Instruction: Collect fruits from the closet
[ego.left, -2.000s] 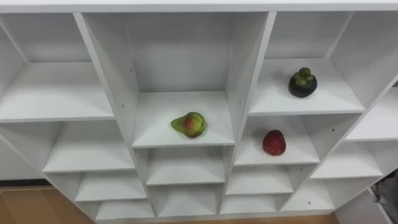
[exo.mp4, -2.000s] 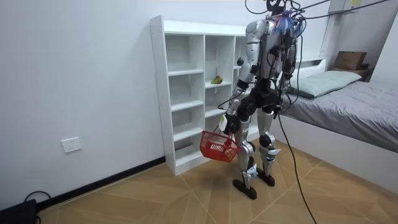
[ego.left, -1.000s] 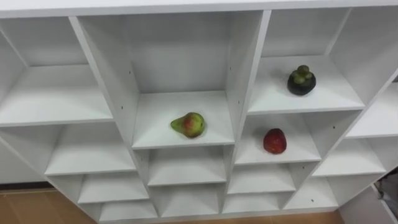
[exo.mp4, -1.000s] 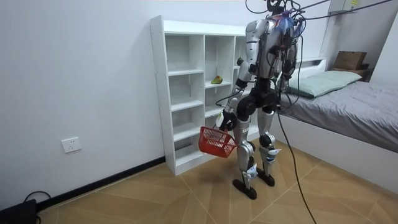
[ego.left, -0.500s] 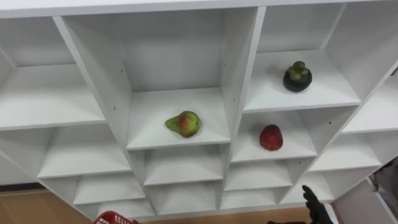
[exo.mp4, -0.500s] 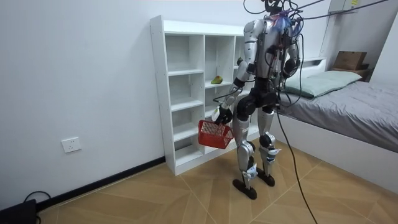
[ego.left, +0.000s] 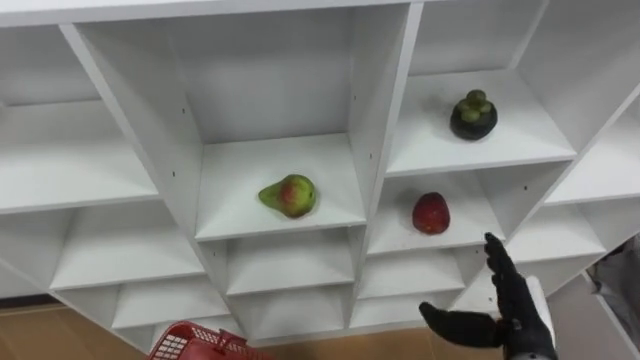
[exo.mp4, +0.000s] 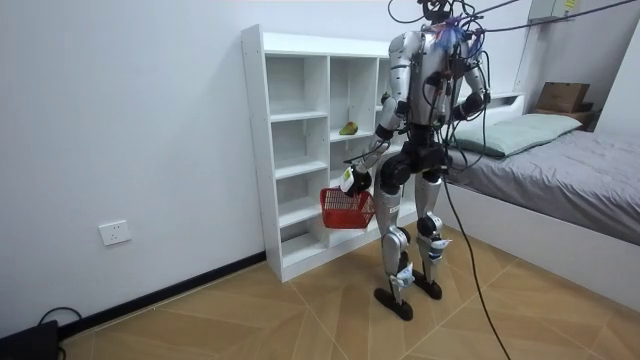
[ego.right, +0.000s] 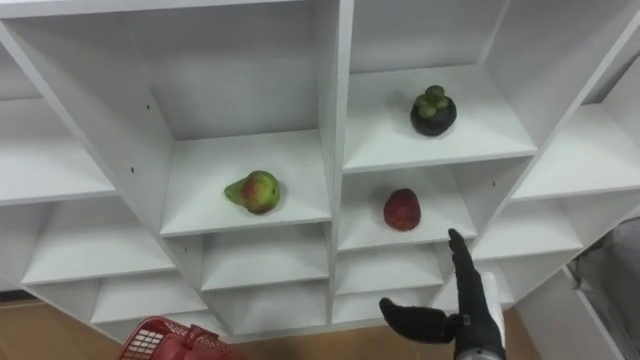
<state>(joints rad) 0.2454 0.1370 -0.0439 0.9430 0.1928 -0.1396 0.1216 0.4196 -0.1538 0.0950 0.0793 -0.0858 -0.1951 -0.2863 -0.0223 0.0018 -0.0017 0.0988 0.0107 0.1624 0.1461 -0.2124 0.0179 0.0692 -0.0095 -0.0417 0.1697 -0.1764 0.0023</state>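
A white closet (ego.left: 378, 120) of open cubbies stands before me. A green-red pear (ego.left: 288, 194) lies on the middle shelf. A dark mangosteen (ego.left: 473, 116) sits in the upper right cubby, with a red fruit (ego.left: 431, 213) in the cubby below it. My right hand (ego.left: 508, 308) is open at the lower right, fingers straight, below and right of the red fruit and apart from it. A red basket (ego.left: 195, 343) shows its rim at the bottom left. In the room view the basket (exo.mp4: 346, 208) hangs from my left hand (exo.mp4: 350, 181), held beside the closet.
The other cubbies of the closet (exo.mp4: 290, 150) hold nothing. A bed (exo.mp4: 565, 160) stands at the room view's right, behind me. I stand on a wooden floor (exo.mp4: 300, 310) close to the closet's front.
My right hand has risen into view at the lower right. My left arm has lifted the basket, so its rim now shows at the bottom left. The camera has shifted slightly.
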